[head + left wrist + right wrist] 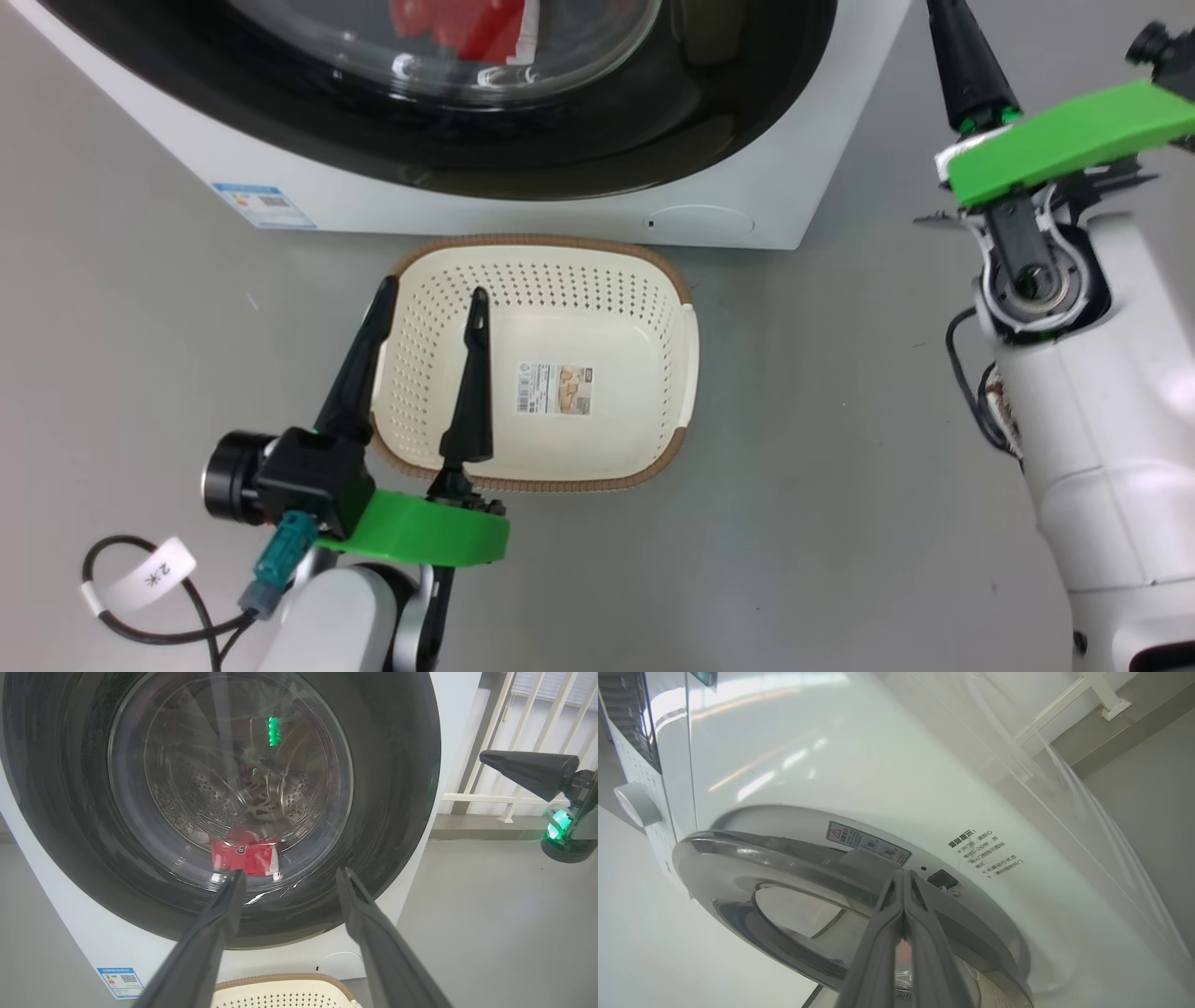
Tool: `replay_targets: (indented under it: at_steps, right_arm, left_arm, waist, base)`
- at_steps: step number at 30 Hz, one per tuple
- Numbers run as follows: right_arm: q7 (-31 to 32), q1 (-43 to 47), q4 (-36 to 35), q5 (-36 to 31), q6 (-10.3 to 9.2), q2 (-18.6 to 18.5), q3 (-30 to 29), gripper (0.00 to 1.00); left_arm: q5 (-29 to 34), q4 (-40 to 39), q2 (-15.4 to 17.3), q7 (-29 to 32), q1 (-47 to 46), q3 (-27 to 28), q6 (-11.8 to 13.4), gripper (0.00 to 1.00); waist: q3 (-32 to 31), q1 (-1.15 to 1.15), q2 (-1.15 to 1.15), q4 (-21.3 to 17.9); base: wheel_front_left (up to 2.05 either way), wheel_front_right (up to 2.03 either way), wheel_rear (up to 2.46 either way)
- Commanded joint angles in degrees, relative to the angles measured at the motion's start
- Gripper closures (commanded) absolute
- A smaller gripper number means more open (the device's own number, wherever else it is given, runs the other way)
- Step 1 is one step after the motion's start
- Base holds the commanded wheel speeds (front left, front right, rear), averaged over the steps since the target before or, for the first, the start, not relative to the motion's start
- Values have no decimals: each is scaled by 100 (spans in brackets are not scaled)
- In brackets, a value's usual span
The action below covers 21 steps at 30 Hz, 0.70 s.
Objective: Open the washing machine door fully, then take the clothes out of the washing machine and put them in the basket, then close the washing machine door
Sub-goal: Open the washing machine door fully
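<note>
Washing machine: the washing machine (523,210) is the big white box across the top of the head view, and the robot is squared up to its front on the grey floor (840,467).
Door: the washing machine door (392,812), with its black rim and glass bowl, stands ajar over the mouth. It is unlatched and partly open. A dark latch slot shows just beside the rim in the right wrist view, so the catch is off. It is certainly not swung wide.
Basket: the basket (597,308) sits on the floor right in front of the machine, just below the door. There is nothing red in it, only the sticker (554,388) on its bottom.
Right arm: the right gripper (903,877) is up at the door's edge with both fingers pressed together and nothing between them. The tips are at the rim beside the latch slot, but I cannot make out contact.
Left arm: the left gripper (434,289) hangs over the near left side of the basket. Its fingers are spread wide with nothing in them, and they point at the glass.
Clothes: the clothes (243,856) show as a red heap with a number 3, low in the drum behind the glass.
Small marks: there is a blue label (261,205) at the lower left of the front and a round cap (700,222) at the lower right.
Done: my read is nothing is finished. This is the opening step, the bid for the door.
Left: the door has to be swung fully open, the jerseys moved into the basket, and the door closed.
</note>
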Motion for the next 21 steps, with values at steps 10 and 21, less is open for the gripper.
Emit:
replay_targets:
  at_steps: [10,21]
  right_arm:
    - [807,-670,150,792,2,-121,-166,100]
    - [1500,-1263,731,1066,2,-306,-331,100]
  left_arm:
    - [-84,-217,88,-44,-161,-30,8,0]
    - [-90,-352,88,-44,-220,-106,59,0]
  waist:
    - [220,0,0,260]
    - [403,0,0,504]
  base:
    - [0,0,0]
    - [0,0,0]
